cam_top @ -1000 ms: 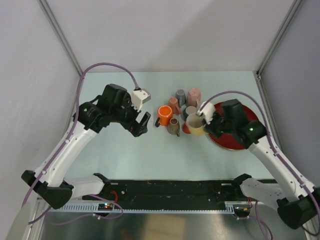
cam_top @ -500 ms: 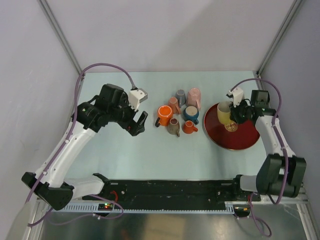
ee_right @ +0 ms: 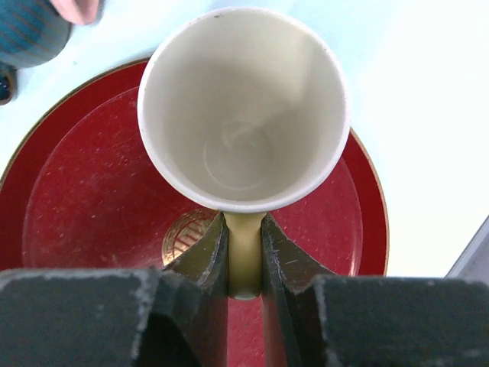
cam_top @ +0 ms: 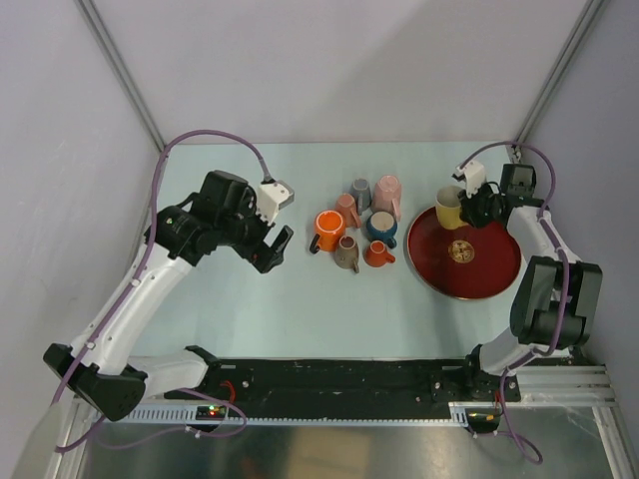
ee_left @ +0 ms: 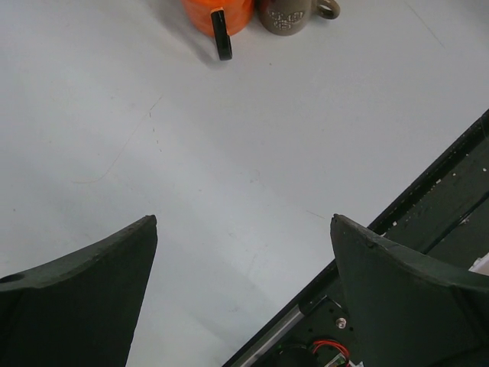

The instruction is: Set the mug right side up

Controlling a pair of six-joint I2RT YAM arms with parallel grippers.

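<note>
On the right arm (cam_top: pixel 534 235), the jaws are pinching the handle of the cream mug (ee_right: pixel 244 99), which is sitting straight ahead of them over the far rim of the red tray (ee_right: pixel 76 222), mouth opening upward. On the left arm (cam_top: pixel 215 215), the jaws are hanging spread, well apart from it.

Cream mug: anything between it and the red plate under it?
Nothing visible. The right gripper holds the cream mug by its handle, mouth up, over the far-left edge of the red plate. The plate surface around it is bare.
</note>
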